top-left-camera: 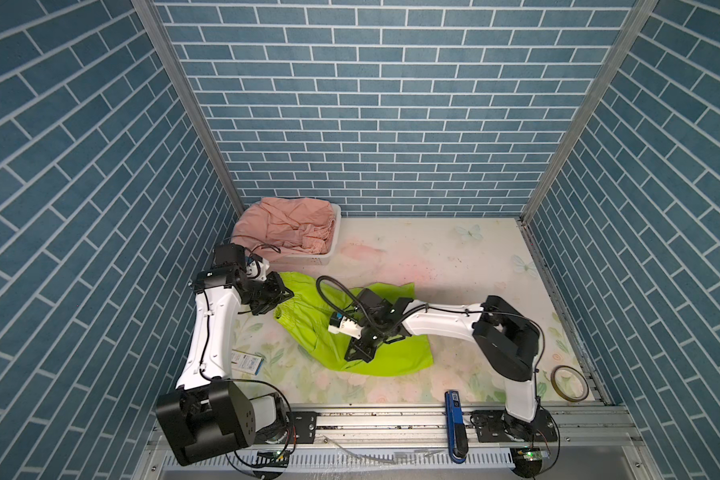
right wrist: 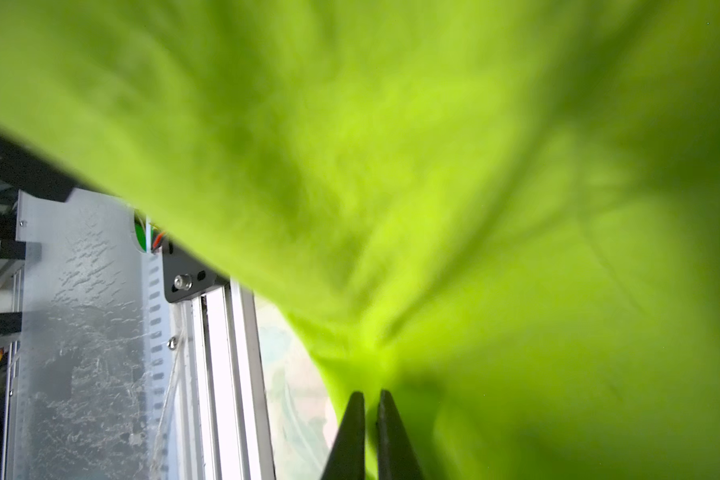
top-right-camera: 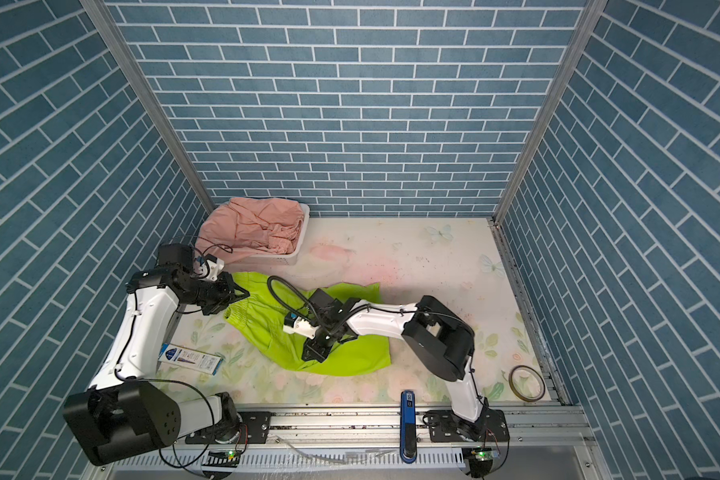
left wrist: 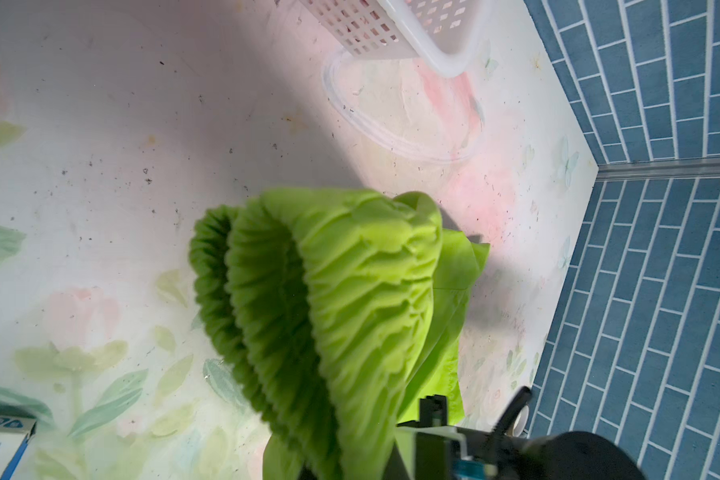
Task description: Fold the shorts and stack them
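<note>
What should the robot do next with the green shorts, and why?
Probably the right hand should open and let its pinch of the lime-green shorts settle on the table. That hand sits low over the cloth, while the left hand holds the gathered waistband up, so the shorts look ready to be spread flat.

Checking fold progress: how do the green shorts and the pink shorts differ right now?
The lime-green shorts lie partly spread on the table; the pink shorts sit crumpled in the white basket. The left gripper and right gripper pinch the green pair; nothing touches the pink pair. Neither is folded yet.
</note>
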### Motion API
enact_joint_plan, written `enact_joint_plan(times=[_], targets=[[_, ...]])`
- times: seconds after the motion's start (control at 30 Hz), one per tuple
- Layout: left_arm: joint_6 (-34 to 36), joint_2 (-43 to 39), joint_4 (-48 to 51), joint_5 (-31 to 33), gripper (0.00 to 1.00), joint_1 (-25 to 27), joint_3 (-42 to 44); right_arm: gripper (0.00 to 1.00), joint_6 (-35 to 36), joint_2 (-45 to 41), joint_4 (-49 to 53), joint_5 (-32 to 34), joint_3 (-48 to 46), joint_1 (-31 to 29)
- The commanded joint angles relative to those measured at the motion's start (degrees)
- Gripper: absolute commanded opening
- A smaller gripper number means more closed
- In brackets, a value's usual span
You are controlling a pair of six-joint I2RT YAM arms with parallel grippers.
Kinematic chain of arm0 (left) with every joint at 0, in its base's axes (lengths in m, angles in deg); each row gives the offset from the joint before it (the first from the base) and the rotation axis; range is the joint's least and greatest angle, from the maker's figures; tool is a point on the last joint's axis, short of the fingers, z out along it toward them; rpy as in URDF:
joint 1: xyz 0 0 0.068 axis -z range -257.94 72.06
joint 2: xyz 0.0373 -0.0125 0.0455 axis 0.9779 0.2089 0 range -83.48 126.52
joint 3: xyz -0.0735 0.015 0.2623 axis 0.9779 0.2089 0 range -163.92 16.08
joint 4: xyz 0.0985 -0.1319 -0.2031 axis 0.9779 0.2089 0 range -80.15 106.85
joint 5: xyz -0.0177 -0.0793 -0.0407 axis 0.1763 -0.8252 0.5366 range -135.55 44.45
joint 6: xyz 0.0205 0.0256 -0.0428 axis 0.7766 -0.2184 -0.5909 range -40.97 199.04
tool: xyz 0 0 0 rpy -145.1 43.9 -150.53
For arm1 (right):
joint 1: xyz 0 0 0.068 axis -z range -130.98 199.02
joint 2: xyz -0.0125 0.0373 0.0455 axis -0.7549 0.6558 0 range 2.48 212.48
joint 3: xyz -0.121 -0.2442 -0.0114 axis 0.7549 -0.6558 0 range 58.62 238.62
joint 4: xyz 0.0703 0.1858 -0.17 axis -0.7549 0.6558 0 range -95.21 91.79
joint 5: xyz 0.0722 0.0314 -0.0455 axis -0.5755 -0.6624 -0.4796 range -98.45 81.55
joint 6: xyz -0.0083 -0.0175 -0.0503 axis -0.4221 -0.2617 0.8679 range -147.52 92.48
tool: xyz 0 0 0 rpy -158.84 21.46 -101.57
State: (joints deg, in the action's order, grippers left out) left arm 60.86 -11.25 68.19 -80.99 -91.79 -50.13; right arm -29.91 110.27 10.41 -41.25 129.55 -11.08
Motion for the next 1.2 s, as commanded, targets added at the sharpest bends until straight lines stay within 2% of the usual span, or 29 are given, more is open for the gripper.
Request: enact_joint_plan(times=[0.0, 0.17, 0.23, 0.37, 0.53, 0.67, 0.83, 1.17], targets=[[0.86, -1.05, 2.26, 0.10, 0.00, 0.05, -1.42, 0.21, -4.66, -9.25, -5.12, 4.06, -4.78, 4.32], [0.04, -2.48, 3.07, 0.83, 0.00, 1.40, -1.06, 0.21, -4.09, -17.99, 3.58, 14.55, -14.36, 7.38], [-0.24, -2.35, 3.35, 1.66, 0.00, 2.49, -1.44, 0.12, -4.69, -20.65, 5.84, 16.56, -18.86, 7.92], [-1.49, -1.96, 3.18, 2.92, 0.00, 4.77, -1.97, 0.00, -6.86, -23.98, 7.56, 17.30, -25.79, 8.15], [-3.86, -0.75, 2.24, 5.56, 0.00, 9.03, -3.38, 0.00, -10.17, -28.02, 5.64, 18.72, -31.47, 8.24], [-6.52, 0.02, 0.95, 8.15, 0.00, 13.36, -4.48, 0.00, -12.54, -27.06, 5.50, 19.87, -31.75, 8.20], [-10.03, 2.17, -1.35, 10.29, 0.00, 18.97, -5.00, 0.00, -16.23, -24.50, 2.35, 18.25, -32.46, 8.24], [-15.22, 5.99, -6.23, 13.27, 0.00, 26.00, -6.46, 0.00, -18.98, -24.35, 0.83, 16.71, -34.66, 8.24]])
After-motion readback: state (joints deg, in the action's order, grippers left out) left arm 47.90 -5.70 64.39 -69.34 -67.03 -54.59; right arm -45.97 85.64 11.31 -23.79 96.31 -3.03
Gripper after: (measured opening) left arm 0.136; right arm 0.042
